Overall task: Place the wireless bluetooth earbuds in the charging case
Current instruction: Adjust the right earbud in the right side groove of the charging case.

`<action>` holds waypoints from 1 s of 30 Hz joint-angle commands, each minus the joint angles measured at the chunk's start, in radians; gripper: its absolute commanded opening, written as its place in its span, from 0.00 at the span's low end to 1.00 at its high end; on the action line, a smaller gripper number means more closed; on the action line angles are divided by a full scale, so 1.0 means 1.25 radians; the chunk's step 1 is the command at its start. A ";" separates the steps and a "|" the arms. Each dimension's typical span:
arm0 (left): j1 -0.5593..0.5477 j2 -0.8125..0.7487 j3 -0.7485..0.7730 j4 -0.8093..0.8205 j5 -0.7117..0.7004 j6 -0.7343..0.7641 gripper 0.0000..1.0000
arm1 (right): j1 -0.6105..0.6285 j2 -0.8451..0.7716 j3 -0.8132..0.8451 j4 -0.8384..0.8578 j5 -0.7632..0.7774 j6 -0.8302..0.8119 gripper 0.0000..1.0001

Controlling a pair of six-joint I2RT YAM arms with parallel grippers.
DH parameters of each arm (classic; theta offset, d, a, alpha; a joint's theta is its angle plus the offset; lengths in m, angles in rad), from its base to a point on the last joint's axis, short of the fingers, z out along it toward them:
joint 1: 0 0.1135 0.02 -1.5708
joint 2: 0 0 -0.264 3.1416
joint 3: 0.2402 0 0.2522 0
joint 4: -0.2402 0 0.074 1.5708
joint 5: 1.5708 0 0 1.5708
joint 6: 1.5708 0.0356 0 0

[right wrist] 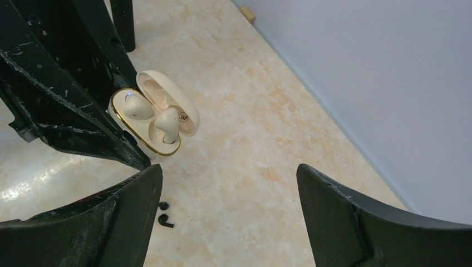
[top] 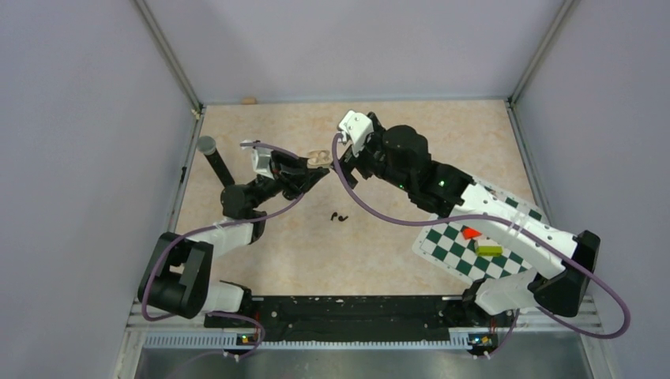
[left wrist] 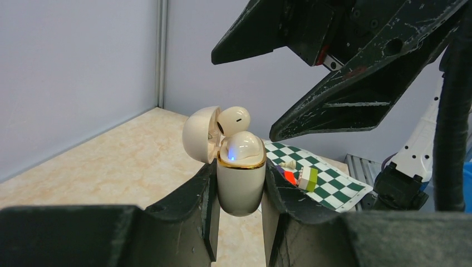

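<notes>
Wireless earbuds (left wrist: 244, 147), cream-white and glossy, are seen in the open cream oval charging case with a gold rim (left wrist: 240, 189), one seated, the other raised from its socket. The case body is clamped between the left gripper (left wrist: 239, 186) fingers. The right gripper (right wrist: 229, 172) fingers are spread wide with nothing held, the case lying just beyond one fingertip.

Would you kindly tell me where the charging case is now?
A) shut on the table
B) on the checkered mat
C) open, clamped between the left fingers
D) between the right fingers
C: the charging case, lid open, sits pinched between the left fingers.
</notes>
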 commanded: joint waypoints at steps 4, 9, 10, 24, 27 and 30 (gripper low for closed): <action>-0.002 -0.029 -0.001 0.081 0.017 0.015 0.00 | -0.004 -0.017 0.055 0.011 -0.065 0.053 0.89; -0.003 -0.022 -0.001 0.079 0.028 0.026 0.00 | -0.004 -0.006 0.081 0.002 -0.088 0.101 0.89; -0.003 -0.021 -0.002 0.077 0.029 0.029 0.00 | -0.003 0.000 0.089 -0.001 -0.087 0.109 0.89; -0.005 -0.021 0.002 0.073 0.044 0.029 0.00 | -0.003 0.045 0.092 0.027 0.000 0.123 0.90; -0.005 -0.019 0.002 0.070 0.045 0.030 0.00 | 0.002 0.053 0.098 0.022 0.000 0.132 0.90; -0.005 -0.019 0.004 0.066 0.049 0.030 0.00 | 0.004 0.055 0.100 0.023 0.011 0.128 0.90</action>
